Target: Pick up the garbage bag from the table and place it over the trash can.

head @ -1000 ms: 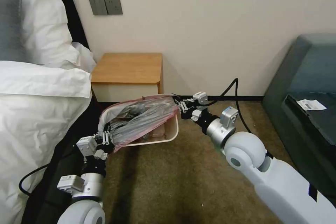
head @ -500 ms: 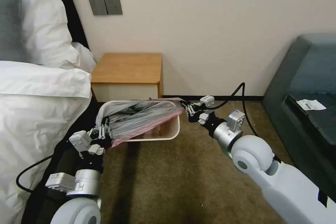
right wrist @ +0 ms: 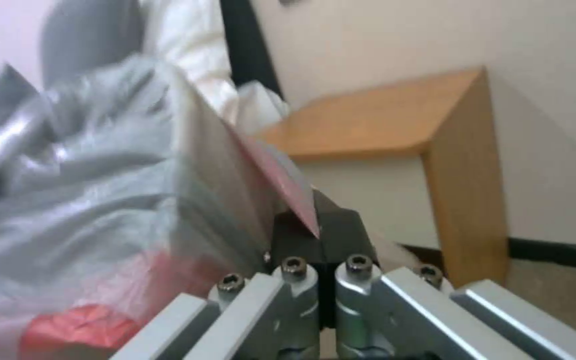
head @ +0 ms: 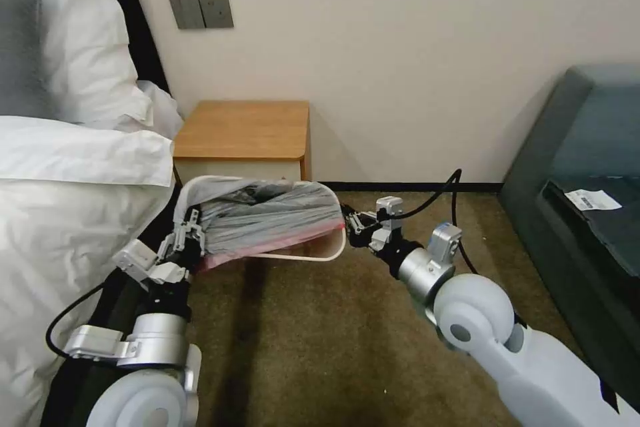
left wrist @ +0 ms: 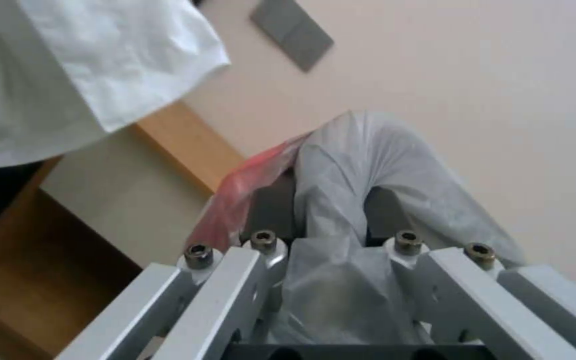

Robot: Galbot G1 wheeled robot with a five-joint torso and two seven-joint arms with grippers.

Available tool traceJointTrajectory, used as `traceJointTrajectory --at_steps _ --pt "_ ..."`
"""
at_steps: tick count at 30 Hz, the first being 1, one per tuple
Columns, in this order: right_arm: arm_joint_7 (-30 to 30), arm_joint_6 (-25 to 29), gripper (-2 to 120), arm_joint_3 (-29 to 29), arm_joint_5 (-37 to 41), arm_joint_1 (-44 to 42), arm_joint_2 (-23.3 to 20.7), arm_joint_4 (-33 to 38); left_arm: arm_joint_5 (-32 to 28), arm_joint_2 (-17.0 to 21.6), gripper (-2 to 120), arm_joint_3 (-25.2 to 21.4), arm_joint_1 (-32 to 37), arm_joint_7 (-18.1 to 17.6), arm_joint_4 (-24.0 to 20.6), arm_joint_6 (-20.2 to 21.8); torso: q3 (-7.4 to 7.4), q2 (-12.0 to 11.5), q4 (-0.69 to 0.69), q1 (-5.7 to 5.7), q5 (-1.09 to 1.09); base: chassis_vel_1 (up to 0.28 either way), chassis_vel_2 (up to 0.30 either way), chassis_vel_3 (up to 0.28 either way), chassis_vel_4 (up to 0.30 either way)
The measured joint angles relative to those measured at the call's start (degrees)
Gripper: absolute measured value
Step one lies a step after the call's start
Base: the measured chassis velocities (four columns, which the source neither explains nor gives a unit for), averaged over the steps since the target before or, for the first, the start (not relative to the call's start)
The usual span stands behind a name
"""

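Both claws grip one stretched sheet of plastic. Clamped together on the bag's near-left edge is the left gripper (head: 190, 235), its fingers (left wrist: 271, 215) pinching a fold of film. Behind it and to its left lies the big white bed duvet (head: 73, 213); beyond it stands the small orange-brown wooden nightstand (head: 243, 128) with a cream drawer front. Between the two claws hangs the pale cream-green rectangular plastic trash can (head: 313, 256) above the brown carpet, its rolled rim showing under the bag. Draped across the can's mouth is the thin crinkly translucent grey garbage bag (head: 267, 217) with a pinkish-red rim. At the bag's right corner the right gripper (head: 351, 221) is closed on the plastic, just beside the can's right rim.
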Motion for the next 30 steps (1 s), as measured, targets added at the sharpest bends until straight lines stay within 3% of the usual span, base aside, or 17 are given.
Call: traceJointTrajectory --at_steps 6,14,21,30 --pt "1.44 1.03 0 0.96 -0.15 -3.28 1.69 4.16 -0.60 -1.90 14 -0.51 -1.60 -1.19 1.92 -0.06 0.00 0.00 -0.01 0.00 0.00 0.000 0.000 0.000 0.000" --pt "-1.00 1.96 0 4.11 -7.57 -7.15 1.72 6.59 0.60 -2.16 14 -1.12 -1.89 -1.16 3.90 -0.06 0.00 0.00 -0.01 0.00 0.00 0.000 0.000 0.000 0.000" --pt "-1.33 0.56 0 3.97 -14.18 -5.96 0.67 3.96 0.21 -2.20 14 -0.80 -1.53 -1.16 2.37 -0.05 0.00 0.00 -0.01 0.00 0.00 0.000 0.000 0.000 0.000" --pt "-0.80 -0.80 0 0.62 -29.41 -3.47 -0.35 -2.05 -3.40 -2.20 14 -0.41 -1.29 -1.47 0.30 0.74 0.00 0.00 -0.01 0.00 0.00 0.000 0.000 0.000 0.000"
